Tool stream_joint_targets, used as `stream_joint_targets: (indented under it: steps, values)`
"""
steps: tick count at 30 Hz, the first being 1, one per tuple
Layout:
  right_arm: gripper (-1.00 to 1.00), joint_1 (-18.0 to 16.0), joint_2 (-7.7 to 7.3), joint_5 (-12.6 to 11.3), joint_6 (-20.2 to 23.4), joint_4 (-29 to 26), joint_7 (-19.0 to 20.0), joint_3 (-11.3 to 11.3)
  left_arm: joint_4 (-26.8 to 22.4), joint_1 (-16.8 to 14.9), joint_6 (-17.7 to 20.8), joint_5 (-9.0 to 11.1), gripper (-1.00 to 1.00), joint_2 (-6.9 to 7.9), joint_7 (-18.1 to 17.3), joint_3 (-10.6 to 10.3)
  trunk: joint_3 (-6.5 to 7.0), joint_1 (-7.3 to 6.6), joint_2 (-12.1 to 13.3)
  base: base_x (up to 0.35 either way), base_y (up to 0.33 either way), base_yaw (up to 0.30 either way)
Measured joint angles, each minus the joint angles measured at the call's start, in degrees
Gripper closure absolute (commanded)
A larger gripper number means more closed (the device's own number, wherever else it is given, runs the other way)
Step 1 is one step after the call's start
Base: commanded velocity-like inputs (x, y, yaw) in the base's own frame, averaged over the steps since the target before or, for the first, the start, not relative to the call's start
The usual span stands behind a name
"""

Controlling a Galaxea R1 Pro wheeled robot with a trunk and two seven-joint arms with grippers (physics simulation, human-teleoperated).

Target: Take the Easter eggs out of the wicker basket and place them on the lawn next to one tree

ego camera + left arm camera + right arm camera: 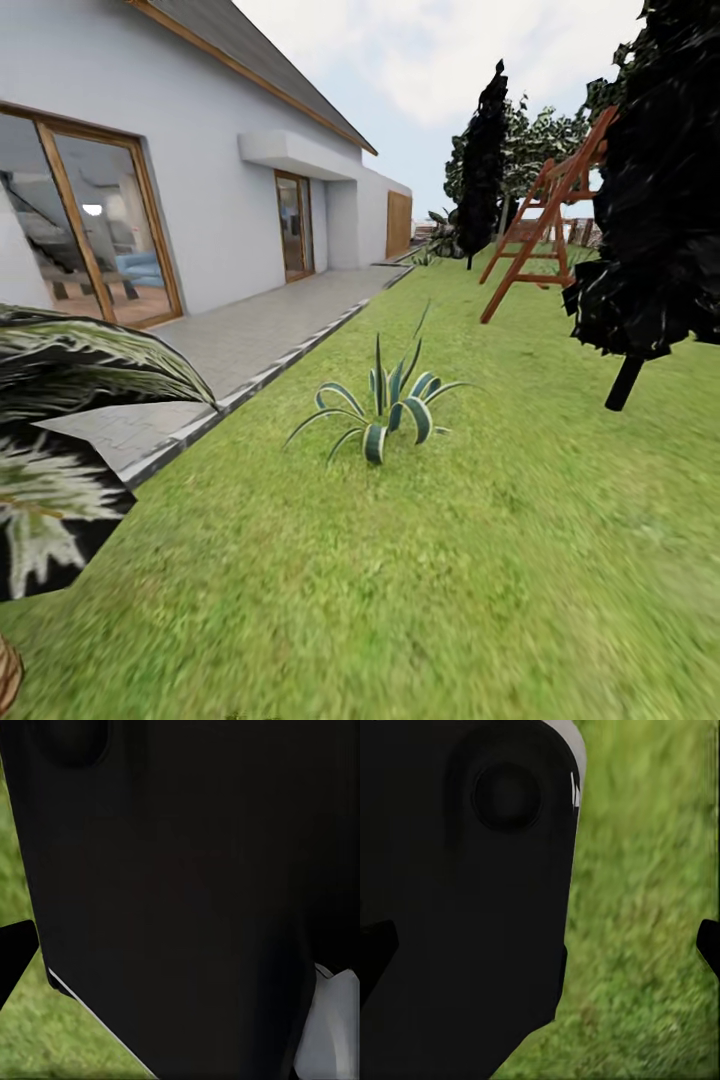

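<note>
The Easter eggs and the wicker basket are out of view. The lawn (pixel 500 560) spreads ahead as bright green grass, and it also shows under both wrist cameras (pixel 645 907). Far back, a leafy tree crown (pixel 545 140) rises behind a dark conifer; its trunk is hidden. My right gripper (pixel 540 945) is open, with a dark fingertip at each edge of its wrist view and a black part of the robot's body behind it. One fingertip (pixel 15 952) of my left gripper (pixel 180 952) sits far out to the side, so it looks open and empty.
A striped agave plant (pixel 385 405) grows mid-lawn. A white house (pixel 200 150) with a paved path (pixel 270 335) runs along the left. A wooden swing frame (pixel 545 215) and dark conifers (pixel 660 180) (pixel 482 150) stand at the right. Palm fronds (pixel 70 400) crowd the near left.
</note>
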Motion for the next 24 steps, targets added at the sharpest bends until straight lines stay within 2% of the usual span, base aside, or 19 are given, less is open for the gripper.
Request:
stream_joint_targets:
  steps: [11, 24]
  values:
    - [-1.0, 0.0, 0.0, 0.0, 0.0, 0.0, 0.0, 0.0, 0.0, 0.0, 0.1, 0.0, -1.0, -0.02, 0.0, 0.0, 0.0, 0.0, 0.0, 0.007, -0.339, 0.284]
    - [-1.0, 0.0, 0.0, 0.0, 0.0, 0.0, 0.1, 0.0, 0.0, 0.0, 0.1, 0.0, -1.0, -0.02, 0.0, 0.0, 0.0, -0.01, 0.0, 0.092, -0.342, 0.284]
